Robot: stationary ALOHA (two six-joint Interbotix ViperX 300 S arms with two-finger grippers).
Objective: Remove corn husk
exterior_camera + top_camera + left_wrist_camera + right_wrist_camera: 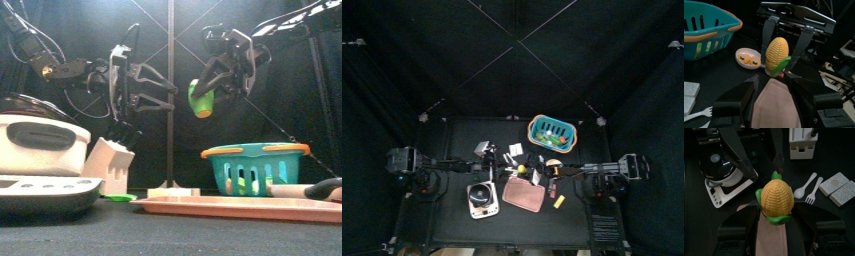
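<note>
Black curtains back the counter; above it the right tool [211,92] pinches the corn [202,99] in the front view's upper middle. Its kernels are still partly wrapped in several green husk leaves, while the left tool [128,104], spread and empty, hangs just beside.

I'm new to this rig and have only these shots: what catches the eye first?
A yellow corn cob with a green husk base, held in the air by the right end effector above the table. The left end effector hangs open beside it. Behind sits a teal basket.

Black table [456,135]; basket [552,128], tray [528,195]
</note>
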